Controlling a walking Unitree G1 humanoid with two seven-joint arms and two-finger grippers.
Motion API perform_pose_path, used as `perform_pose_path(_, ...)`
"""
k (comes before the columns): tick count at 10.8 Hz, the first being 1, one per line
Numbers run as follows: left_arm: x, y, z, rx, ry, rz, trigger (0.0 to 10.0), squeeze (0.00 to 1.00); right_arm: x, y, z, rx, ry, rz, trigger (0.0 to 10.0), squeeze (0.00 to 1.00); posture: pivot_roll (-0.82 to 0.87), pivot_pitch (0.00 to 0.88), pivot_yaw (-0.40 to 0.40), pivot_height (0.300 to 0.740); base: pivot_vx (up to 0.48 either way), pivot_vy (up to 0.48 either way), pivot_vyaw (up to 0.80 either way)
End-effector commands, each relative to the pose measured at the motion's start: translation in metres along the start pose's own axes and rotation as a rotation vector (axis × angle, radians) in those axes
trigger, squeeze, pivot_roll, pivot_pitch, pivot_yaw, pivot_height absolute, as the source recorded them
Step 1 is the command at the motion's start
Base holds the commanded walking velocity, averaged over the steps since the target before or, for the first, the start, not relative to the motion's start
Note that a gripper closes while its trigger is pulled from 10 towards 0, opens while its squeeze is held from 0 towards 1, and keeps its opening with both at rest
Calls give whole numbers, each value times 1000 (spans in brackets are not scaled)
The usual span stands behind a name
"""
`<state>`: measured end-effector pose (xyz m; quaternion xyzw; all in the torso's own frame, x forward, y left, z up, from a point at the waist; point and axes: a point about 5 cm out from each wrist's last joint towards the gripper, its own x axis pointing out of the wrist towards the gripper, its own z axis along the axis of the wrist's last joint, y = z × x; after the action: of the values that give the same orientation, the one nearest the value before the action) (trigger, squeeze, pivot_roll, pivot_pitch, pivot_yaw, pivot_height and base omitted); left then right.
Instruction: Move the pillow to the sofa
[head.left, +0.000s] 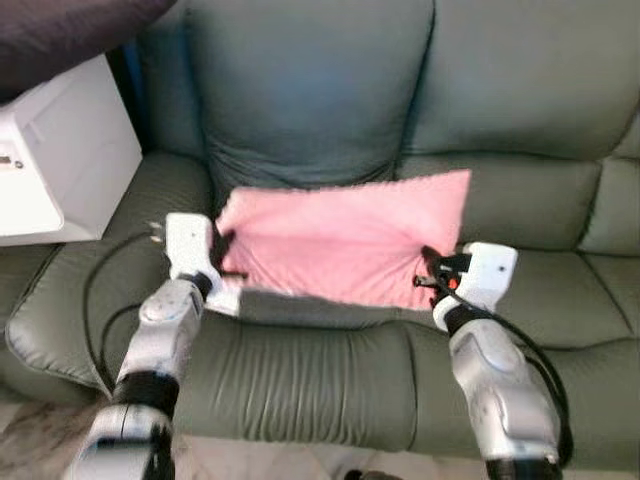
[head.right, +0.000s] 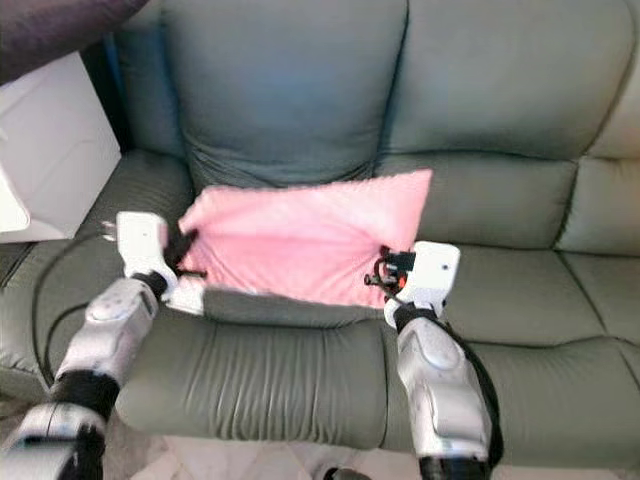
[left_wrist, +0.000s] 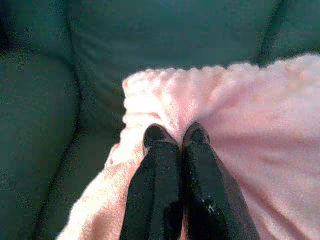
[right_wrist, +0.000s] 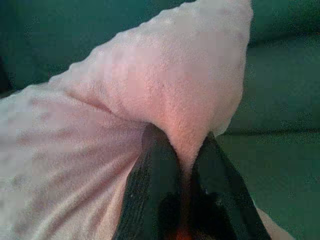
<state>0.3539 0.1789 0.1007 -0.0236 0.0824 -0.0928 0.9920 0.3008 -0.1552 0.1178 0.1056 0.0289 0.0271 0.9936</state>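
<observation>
Pink pillow (head.left: 340, 245): held up by both hands in front of green sofa (head.left: 300, 110), long axis 9-to-3 o'clock. Left hand (head.left: 222, 252) pinches its 9 o'clock edge, fingers (left_wrist: 167, 165) pressed together on fleece. Right hand (head.left: 432, 270) pinches 3 o'clock corner. Both equally near. Pillow underside hidden. White appliance (head.left: 60, 170) at 10 o'clock, cut off.

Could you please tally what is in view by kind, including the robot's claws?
Pink pillow: 1
Grey-green sofa: 1
White box-like unit beside the sofa: 1
Claws shut on the pillow: 2, left claw and right claw
Total: 5
</observation>
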Motion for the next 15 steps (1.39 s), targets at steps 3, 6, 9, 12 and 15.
perform_pose_path(3, 6, 1, -7, 18, 56, -18, 10000, 0, 3, -24, -10, 15, 54, -75, 10000, 0, -126, 207, 31, 740, 0, 0, 0)
perform_pose_path(6, 16, -4, 0, 84, 73, -47, 10000, 0, 4, -44, -26, 17, 153, -139, 10000, 0, -136, 266, 50, 740, 0, 0, 0)
perform_pose_path(9, 23, -9, 9, 105, 63, -10, 10000, 0, 10, -61, -33, -13, 199, -159, 10000, 0, -148, 301, 62, 740, 0, 0, 0)
perform_pose_path(12, 28, -13, 18, 103, 27, 33, 10000, 0, 22, -71, -27, -24, 171, -147, 10000, 0, -155, 309, 61, 740, 0, 0, 0)
perform_pose_path(15, 27, -4, 19, 103, 33, 69, 10000, 0, 40, -57, -16, -15, 113, -110, 10000, 0, -144, 327, 62, 740, 0, 0, 0)
